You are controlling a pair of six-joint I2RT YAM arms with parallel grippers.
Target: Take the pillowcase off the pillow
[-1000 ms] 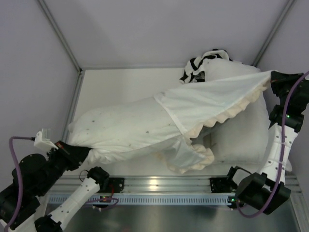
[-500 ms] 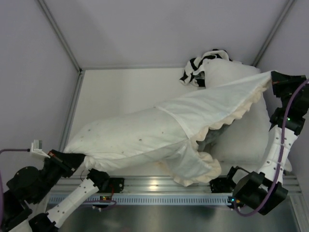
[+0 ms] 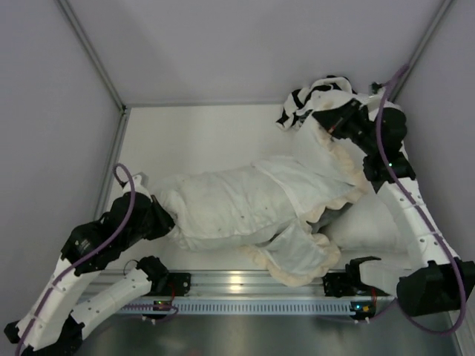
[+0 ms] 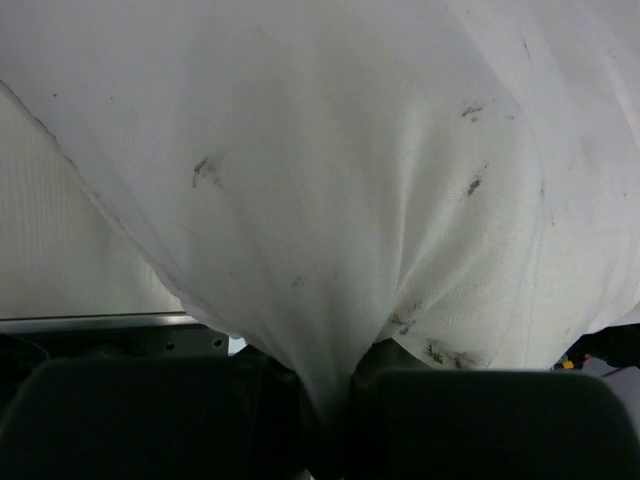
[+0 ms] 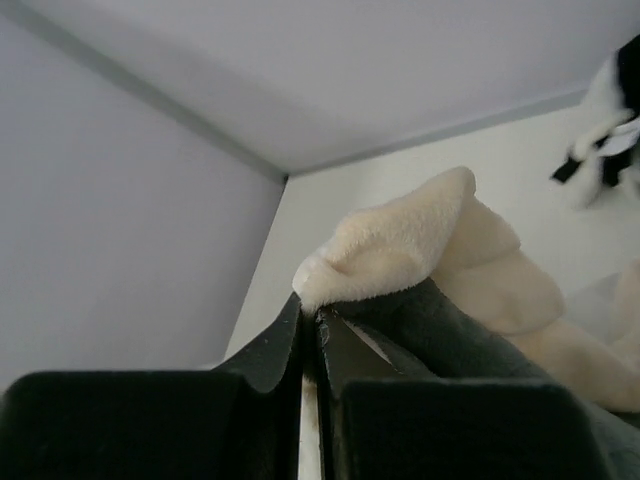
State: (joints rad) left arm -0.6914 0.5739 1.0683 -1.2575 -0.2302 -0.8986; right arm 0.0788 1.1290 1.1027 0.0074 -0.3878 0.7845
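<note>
White tabletop (image 3: 193, 141) between grey walls carries the pillow (image 3: 223, 204), plump and speckled, lying crosswise at the middle. The pillowcase (image 3: 315, 170), cream face up with a ruffled frill, sleeves its right end. The left gripper (image 4: 325, 425) is clamped on the pillow's bunched corner, the right gripper (image 5: 310, 335) on the frill. The right wrist view shows dark grey plush beneath that frill.

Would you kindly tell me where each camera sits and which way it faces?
Top external: above and behind the robot, looking down on the table; both arms show.
Left wrist: on its arm, looking along the left gripper at the pillow it pinches.
Right wrist: on its arm, looking past the right gripper, shut on the pillowcase frill, toward the walls.
Shared: the top view also shows pillow and pillowcase.
</note>
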